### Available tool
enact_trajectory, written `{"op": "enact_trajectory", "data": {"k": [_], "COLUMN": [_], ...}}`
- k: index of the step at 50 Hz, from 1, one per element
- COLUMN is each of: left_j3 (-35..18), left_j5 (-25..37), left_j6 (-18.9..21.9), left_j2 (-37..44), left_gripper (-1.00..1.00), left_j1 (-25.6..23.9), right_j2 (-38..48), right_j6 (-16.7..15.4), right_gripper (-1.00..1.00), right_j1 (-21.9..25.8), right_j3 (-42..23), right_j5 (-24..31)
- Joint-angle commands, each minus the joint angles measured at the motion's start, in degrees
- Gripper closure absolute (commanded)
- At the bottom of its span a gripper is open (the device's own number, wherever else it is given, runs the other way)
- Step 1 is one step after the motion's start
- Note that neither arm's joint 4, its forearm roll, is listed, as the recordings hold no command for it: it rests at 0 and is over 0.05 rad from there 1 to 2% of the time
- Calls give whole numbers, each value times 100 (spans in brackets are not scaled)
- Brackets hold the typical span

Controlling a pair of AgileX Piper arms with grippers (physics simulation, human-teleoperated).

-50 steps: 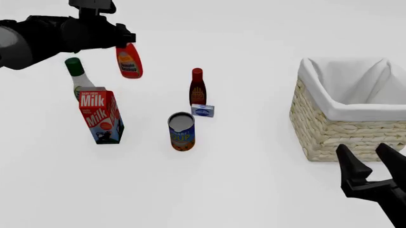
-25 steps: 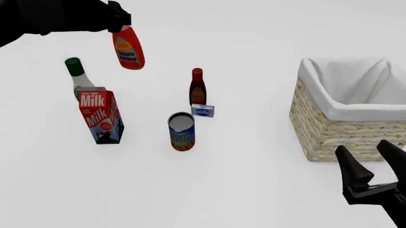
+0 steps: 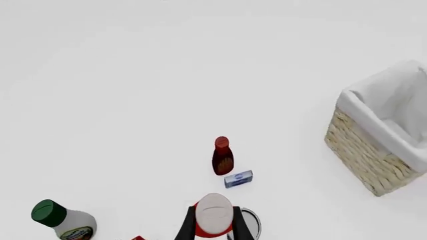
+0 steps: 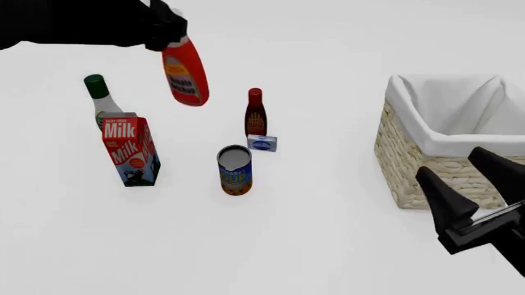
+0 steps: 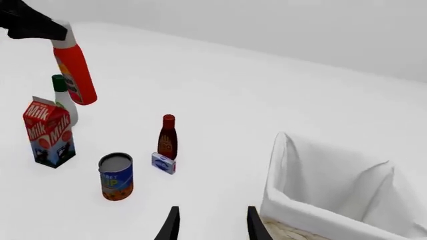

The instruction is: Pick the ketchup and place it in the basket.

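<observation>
Ketchup airborne, tilted, cap pinched by left fingers.

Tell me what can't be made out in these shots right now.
- Ketchup, left wrist view: body hidden under its own cap and cut by the frame edge.
- Milk carton, front view: hides the lower half of the green-capped bottle.
- Basket, front view: its near right corner is cut off by the frame edge.
- Small blue box: print too small to read.

Two matte black arms

The left tool is blocky and dark; the right tool has two tapered, pointed black fingers with a pale edge line.
</observation>
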Motion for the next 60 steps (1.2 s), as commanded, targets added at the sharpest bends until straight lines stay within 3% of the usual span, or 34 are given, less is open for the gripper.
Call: {"op": "enact_trajectory", "data": {"k": [1, 21, 27, 28, 30, 32, 39, 52, 60], "left_j3": [17, -168, -226, -229, -247, -285, -242, -156, -152], "left_j5": [385, 884, 944, 950, 974, 1008, 1024, 992, 1011], "left_j6": [114, 290, 303, 309, 322, 320, 329, 313, 321], "left_j2": [-422, -605, -629, -634, -638, -641, -667, -661, -658], "left_gripper": [100, 100, 100, 100, 100, 100, 100, 100, 100], "left_j1": [-415, -998, -1049, -1067, -1101, -1163, -1293, -1477, -1594], "right_j2": [302, 1374, 1688, 1809, 1833, 1978, 2295, 2886, 3219], "right_j6": [32, 16, -48, -198, -40, -150, -56, 37, -98], "right_gripper": [-100, -100, -100, -100, -100, -100, -100, -100, -100], "right_j1": [568, 1519, 1778, 1790, 1852, 1978, 2396, 2782, 2947], "right_j3": [-445, -1277, -1492, -1547, -1683, -1828, -2137, -2628, -2956], "right_j5": [76, 77, 81, 81, 128, 175, 264, 424, 591]}}
